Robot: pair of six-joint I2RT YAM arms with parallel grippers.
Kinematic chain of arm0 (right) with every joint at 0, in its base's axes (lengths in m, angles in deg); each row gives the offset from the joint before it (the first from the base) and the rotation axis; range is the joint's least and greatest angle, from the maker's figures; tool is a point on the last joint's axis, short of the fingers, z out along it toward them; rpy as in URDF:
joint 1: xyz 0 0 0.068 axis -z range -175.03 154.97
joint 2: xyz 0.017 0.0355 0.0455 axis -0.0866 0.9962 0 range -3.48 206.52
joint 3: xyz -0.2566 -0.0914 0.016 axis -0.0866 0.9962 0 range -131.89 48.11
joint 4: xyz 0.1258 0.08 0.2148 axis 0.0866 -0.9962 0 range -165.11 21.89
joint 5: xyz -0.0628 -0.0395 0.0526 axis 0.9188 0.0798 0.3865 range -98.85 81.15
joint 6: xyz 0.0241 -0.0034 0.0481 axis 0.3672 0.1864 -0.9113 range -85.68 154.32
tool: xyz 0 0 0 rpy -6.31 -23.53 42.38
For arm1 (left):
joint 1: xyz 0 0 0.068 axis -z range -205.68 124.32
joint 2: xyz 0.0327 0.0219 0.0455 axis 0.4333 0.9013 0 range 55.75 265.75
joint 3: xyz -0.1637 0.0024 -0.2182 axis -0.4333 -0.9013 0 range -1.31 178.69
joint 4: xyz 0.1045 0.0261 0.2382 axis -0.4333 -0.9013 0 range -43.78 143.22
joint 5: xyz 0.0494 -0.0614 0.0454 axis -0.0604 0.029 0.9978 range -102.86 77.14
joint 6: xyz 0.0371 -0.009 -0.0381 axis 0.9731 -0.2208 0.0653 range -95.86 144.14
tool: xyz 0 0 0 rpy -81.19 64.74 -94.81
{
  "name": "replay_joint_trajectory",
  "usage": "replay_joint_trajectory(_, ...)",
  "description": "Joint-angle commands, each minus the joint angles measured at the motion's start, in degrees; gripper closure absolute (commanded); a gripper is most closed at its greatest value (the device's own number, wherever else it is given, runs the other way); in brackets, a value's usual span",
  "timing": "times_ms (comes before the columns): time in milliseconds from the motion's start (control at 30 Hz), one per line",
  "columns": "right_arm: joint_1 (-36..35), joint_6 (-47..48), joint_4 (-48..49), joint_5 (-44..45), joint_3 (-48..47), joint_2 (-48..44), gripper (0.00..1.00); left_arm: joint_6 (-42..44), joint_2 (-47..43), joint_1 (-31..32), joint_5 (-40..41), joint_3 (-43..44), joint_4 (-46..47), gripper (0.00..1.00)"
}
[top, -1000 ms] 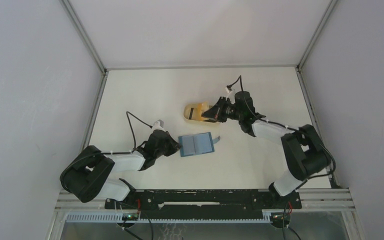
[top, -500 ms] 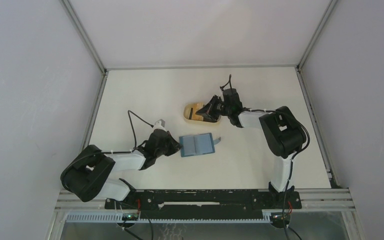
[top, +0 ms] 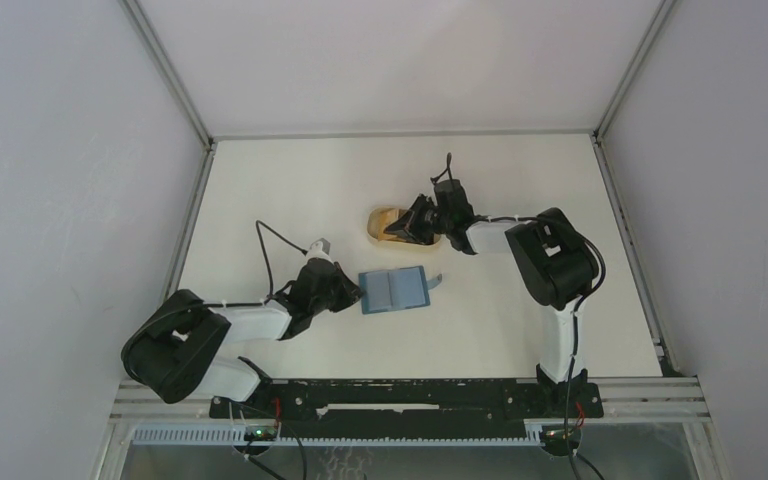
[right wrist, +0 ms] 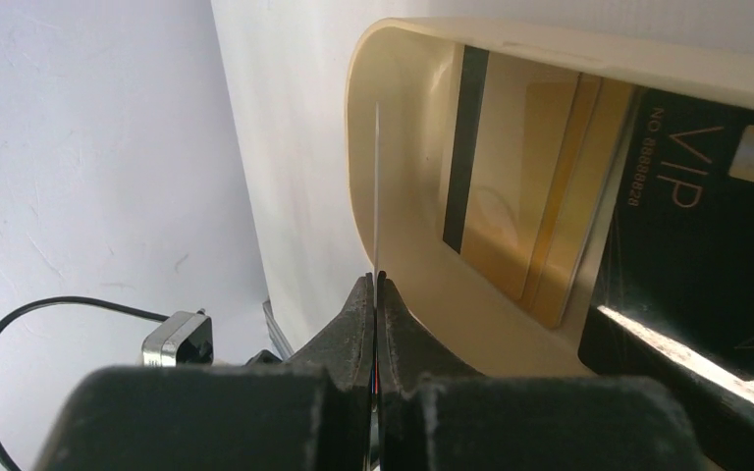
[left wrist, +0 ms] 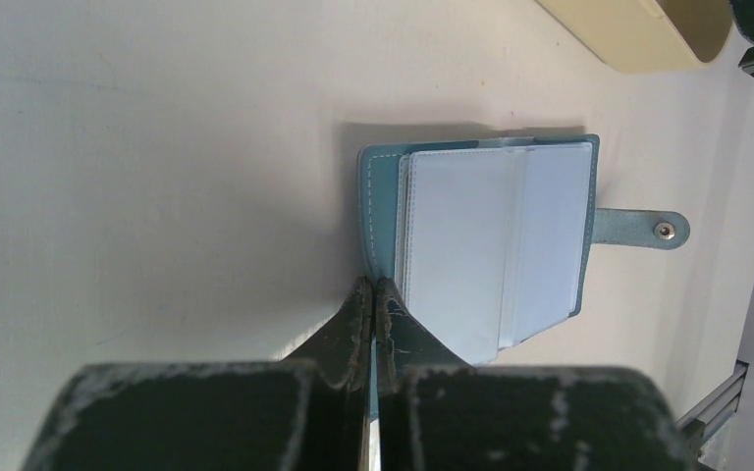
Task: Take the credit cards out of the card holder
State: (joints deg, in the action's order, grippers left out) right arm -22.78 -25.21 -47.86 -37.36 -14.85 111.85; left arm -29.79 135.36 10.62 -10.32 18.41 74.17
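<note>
R gripper (right wrist: 377, 285) clamped on thin card (right wrist: 378, 177), edge-on over beige tray (right wrist: 393, 226), prob to drop by gold card (right wrist: 525, 167), black VIP card (right wrist: 687, 245). L gripper (left wrist: 373, 289) pinched together, tips on 9 o'clock edge of teal card holder (left wrist: 491, 245), prob pinning it.

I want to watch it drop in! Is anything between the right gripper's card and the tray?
Nothing visible blocks it. The right gripper pinches a thin card edge-on, right at the tray. A gold card and a black VIP card already lie inside, with bare floor beside them.
</note>
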Motion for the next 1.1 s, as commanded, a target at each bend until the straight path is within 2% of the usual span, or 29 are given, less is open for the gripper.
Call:
replay_joint_trajectory(0,-1.0,1.0,-1.4,1.5,-3.0,0.2,1.00,2.2,0.5,0.0,0.3,-2.0,-7.5,1.00)
replay_joint_trajectory(433,-1.0,1.3,-5.1,5.8,-3.7,0.8,1.00,2.8,-3.9,0.1,1.3,-3.9,-9.7,1.00)
replay_joint_trajectory(800,-1.0,2.6,-9.2,5.7,-8.7,2.9,0.85,3.4,-4.3,0.1,2.2,-3.9,-10.6,1.00)
replay_joint_trajectory(933,-0.6,2.8,-9.2,5.1,-9.8,3.9,0.73,3.7,-4.2,0.1,2.0,-3.6,-11.0,1.00)
replay_joint_trajectory(1000,-0.6,2.8,-9.3,5.2,-10.3,4.0,0.60,3.7,-4.9,0.1,1.9,-3.8,-11.4,1.00)
replay_joint_trajectory(1067,-0.6,3.1,-9.5,5.8,-10.5,3.8,0.44,3.8,-6.0,0.0,2.0,-3.8,-12.1,1.00)
